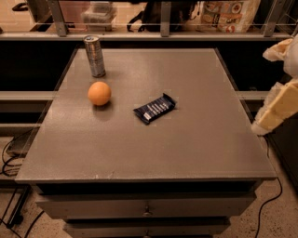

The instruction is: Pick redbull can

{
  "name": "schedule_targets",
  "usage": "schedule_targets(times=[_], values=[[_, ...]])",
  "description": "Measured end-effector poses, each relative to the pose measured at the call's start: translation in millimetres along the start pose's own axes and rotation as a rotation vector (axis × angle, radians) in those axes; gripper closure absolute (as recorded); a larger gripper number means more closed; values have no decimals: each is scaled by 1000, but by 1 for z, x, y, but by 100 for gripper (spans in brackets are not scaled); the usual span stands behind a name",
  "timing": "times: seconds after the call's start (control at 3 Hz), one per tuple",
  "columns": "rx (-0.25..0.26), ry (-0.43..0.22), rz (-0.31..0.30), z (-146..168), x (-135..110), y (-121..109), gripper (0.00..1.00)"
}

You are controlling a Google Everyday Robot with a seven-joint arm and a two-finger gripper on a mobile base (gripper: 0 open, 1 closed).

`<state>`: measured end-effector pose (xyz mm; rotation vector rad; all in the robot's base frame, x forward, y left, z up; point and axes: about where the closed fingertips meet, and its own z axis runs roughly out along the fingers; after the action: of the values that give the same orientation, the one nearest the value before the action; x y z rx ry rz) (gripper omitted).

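With the hand (278, 106) at 3 o'clock, fully open, reaching the redbull can (94, 56) at 11 o'clock may clip the orange (99, 93).

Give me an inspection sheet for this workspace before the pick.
Surface: grey square tabletop, with drawers beneath.
Job's things: slim silver-grey redbull can, upright at the far left corner, untouched.
Clutter: round orange fruit in front of the can, apart from it; dark blue snack-bar wrapper lying flat near the centre.
Gripper: pale gripper at the right edge, beside the table, far from the can.
Cables: dark cables on the floor at left and right.
Surroundings: metal railing behind; packaged goods beyond.
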<state>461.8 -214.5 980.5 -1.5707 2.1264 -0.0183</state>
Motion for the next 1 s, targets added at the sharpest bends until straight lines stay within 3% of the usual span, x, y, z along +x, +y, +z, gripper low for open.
schedule_targets(times=[0.33, 1.0], values=[[22, -169, 56, 19, -21, -24, 0], [21, -193, 62, 21, -27, -25, 0]])
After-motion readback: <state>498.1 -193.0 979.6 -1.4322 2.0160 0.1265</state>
